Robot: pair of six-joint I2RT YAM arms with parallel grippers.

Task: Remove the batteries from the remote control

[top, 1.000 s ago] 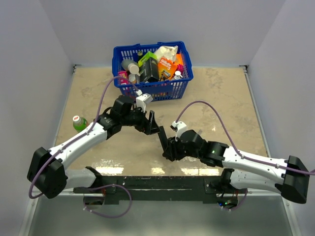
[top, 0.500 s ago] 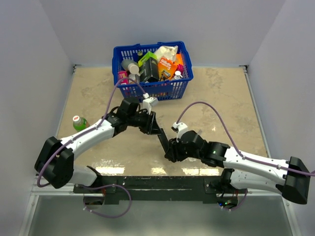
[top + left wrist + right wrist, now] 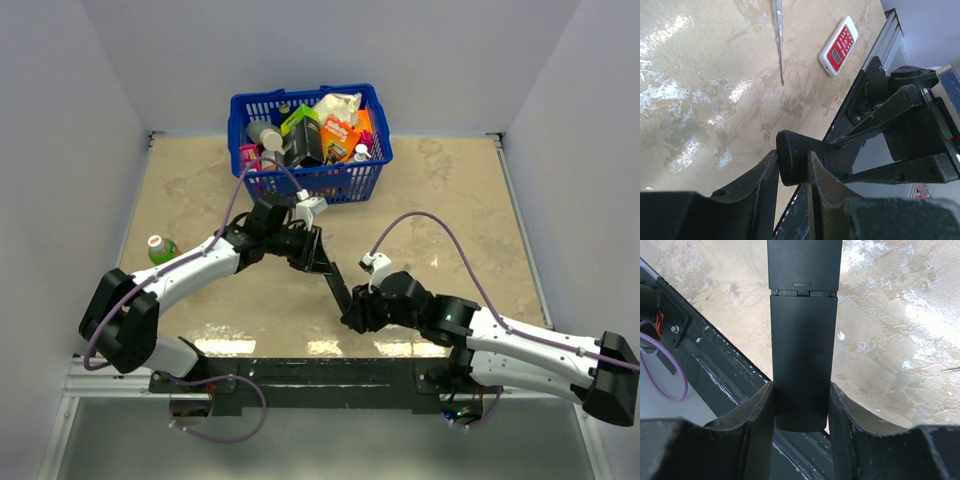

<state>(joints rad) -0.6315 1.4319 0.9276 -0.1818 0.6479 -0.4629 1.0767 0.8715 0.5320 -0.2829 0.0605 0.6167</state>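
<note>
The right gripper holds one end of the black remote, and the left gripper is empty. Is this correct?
The left gripper is not empty: it grips the other end of the black remote, as the left wrist view shows. The right gripper does hold one end.

Pale walls [image 3: 60,100], glossy beige marbled tabletop [image 3: 450,200]
</note>
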